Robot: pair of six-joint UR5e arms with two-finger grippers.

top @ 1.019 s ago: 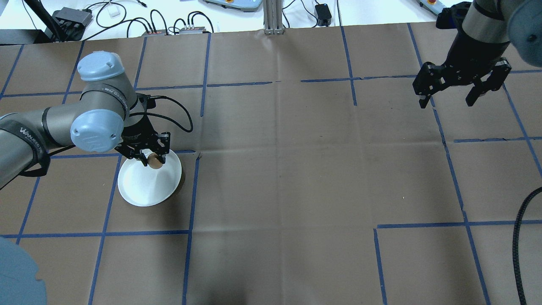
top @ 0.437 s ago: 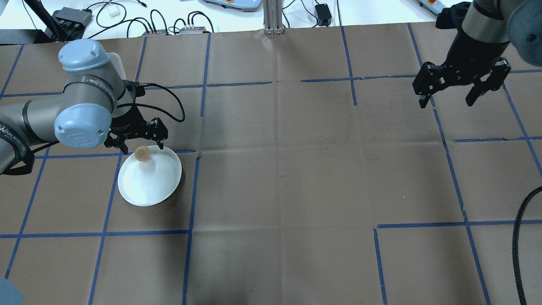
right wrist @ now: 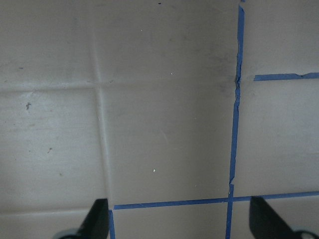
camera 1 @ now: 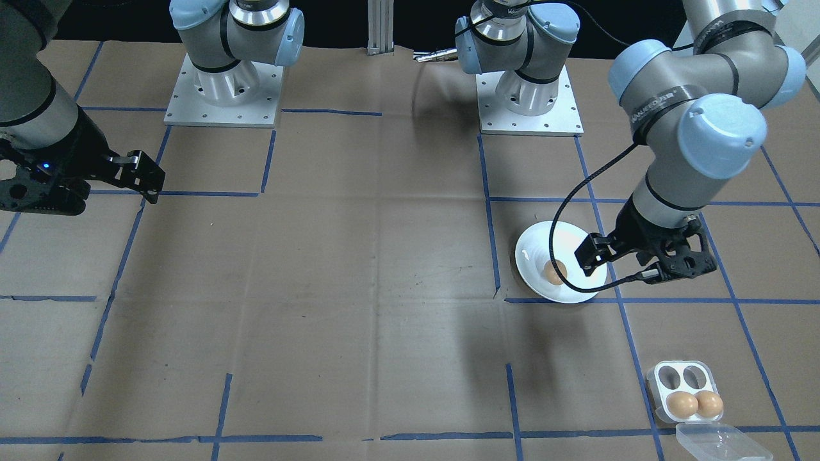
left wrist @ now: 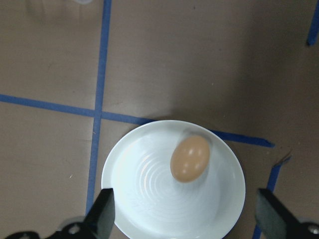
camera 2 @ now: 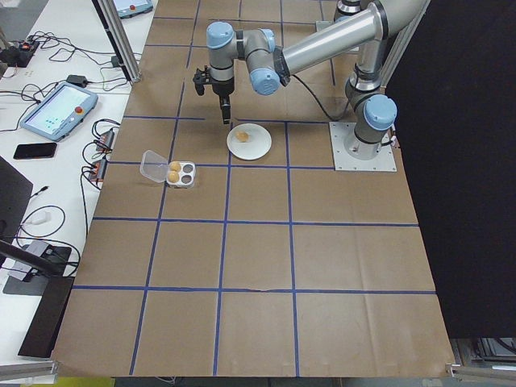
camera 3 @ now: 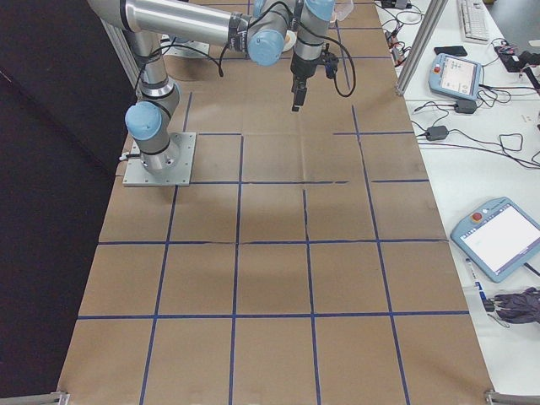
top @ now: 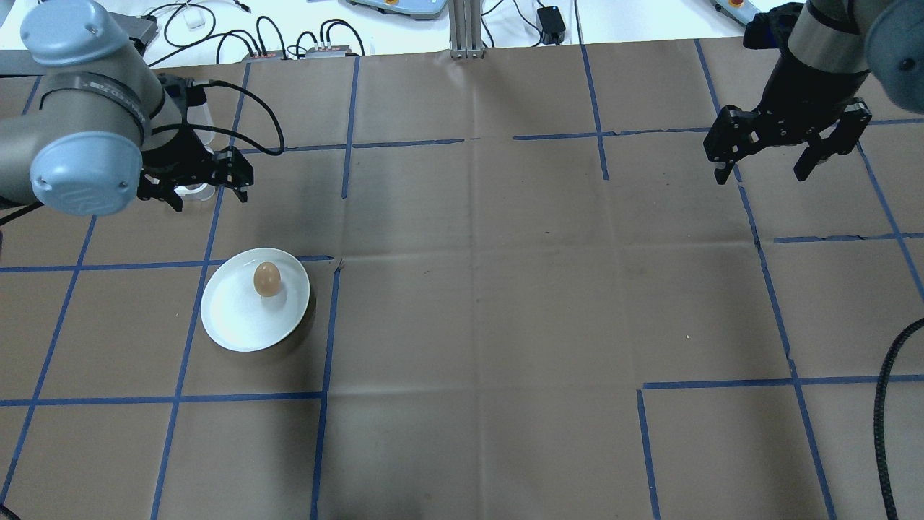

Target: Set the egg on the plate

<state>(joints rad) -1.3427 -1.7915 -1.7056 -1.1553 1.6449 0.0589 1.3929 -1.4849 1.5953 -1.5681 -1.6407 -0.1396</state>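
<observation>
So the egg [top: 267, 279] is sitting on the plate [top: 238, 325], a bit off centre toward the rim on the side away from the robot, and nothing is touching it. In the left wrist view it lies a little tilted on the ringed middle of the plate, its outline slightly blurry.

The left end effector [top: 204, 186] is released, fingers spread wide and holding nothing. It hangs above the tabletop [top: 476, 289] beyond the plate, clear of both plate and egg. From the front view it looks like it overlaps the plate's edge, but the overhead shows it apart.

The right end effector [top: 766, 167] is way over on the other side, also spread open and empty, hovering over bare brown paper with blue tape lines.

Further out from the plate, near the tabletop's edge, is a small clear egg box [camera 1: 684, 390] with its lid flipped open. Two brown eggs are in the cups nearest the lid, the other two cups are empty.
</observation>
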